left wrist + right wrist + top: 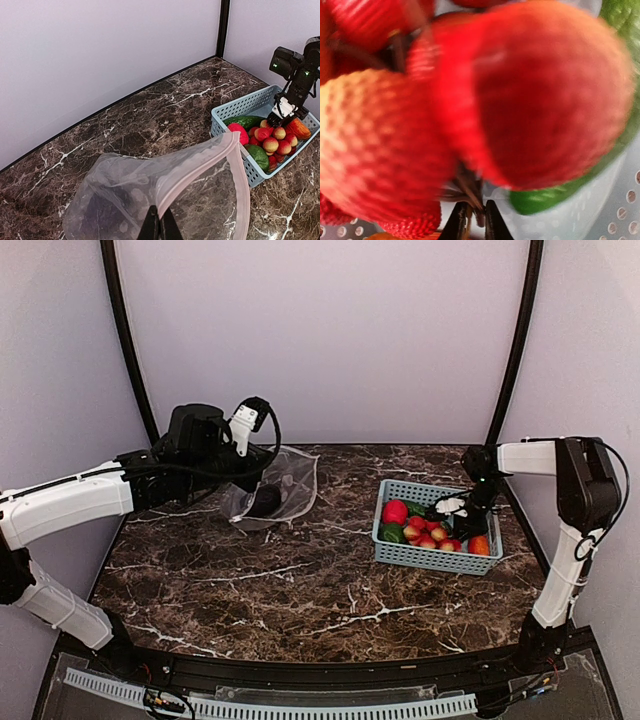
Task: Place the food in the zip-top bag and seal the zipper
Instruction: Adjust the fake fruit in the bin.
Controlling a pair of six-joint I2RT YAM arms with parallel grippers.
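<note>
My left hand (159, 222) is pressed together on the rim of the zip-top bag (200, 195), pinching the plastic just beside the zipper (239, 170) and holding the mouth up off the table (300, 580). The bag is clear and crinkly with faint grey dots. Its pinkish-white strip curves up and over in an open arc, so the mouth gapes toward the basket (235, 107). Inside it, low against the table, lies one dark purple shape, the eggplant (97, 212), blurred by the plastic.

My right hand (472, 220) is down in the light-blue slotted basket at the right of the table, well apart from the bag. Its fingers stand close together among the lychees (530, 100), which crowd the wrist view; I cannot tell whether they pinch anything. The basket holds the rest of the food: red-and-yellow lychees heaped in the middle, a long green vegetable (245, 121) along the far wall, another green piece (259, 155) at the near wall, and an orange-red piece (299, 128) at the right end.
</note>
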